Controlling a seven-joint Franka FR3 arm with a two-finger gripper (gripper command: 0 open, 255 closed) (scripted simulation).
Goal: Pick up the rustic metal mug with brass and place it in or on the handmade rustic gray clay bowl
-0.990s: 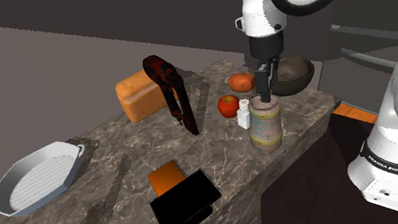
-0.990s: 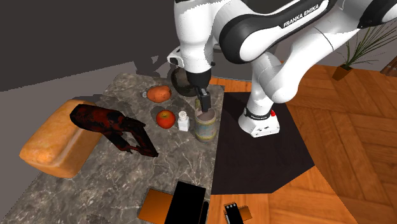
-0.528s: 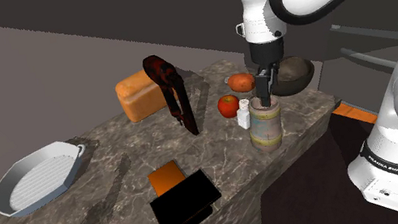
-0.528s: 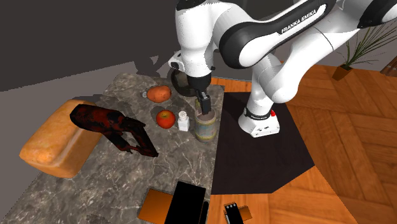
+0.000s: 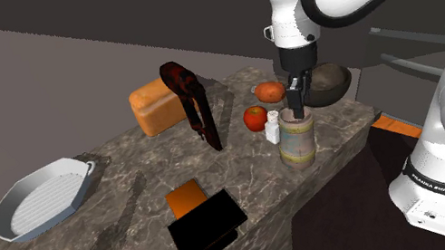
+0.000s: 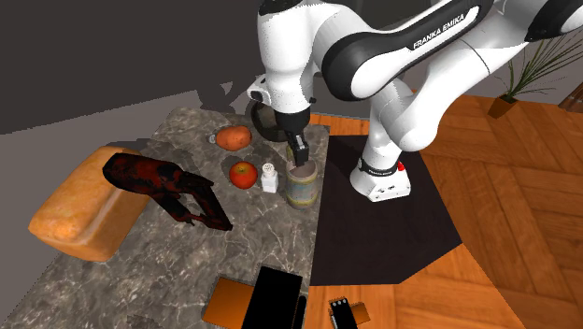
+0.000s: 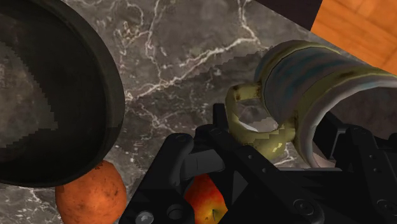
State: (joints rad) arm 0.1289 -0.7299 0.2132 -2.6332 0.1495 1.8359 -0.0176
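1. The claw [image 5: 301, 105] [image 7: 286, 137] sits at the rim of the mug [image 5: 297, 140] [image 7: 318, 70], by its handle; I cannot tell whether it grips.
2. The mug stands upright near the counter [image 5: 133, 207] edge.
3. The dark bowl [image 5: 330, 82] [image 7: 51, 95] lies just beyond, and a white shaker [image 5: 272, 127] stands beside the mug.

- I see a white shaker [image 5: 273, 126] just beside the mug [image 5: 298, 141], with a red apple [image 5: 254, 118] next to that: this flank is crowded.
- Bare marble counter [image 7: 184, 63] lies between the mug and the dark bowl [image 5: 329, 82].
- An orange fruit [image 5: 270, 92] sits near the bowl's rim, on the shoulder view's left.
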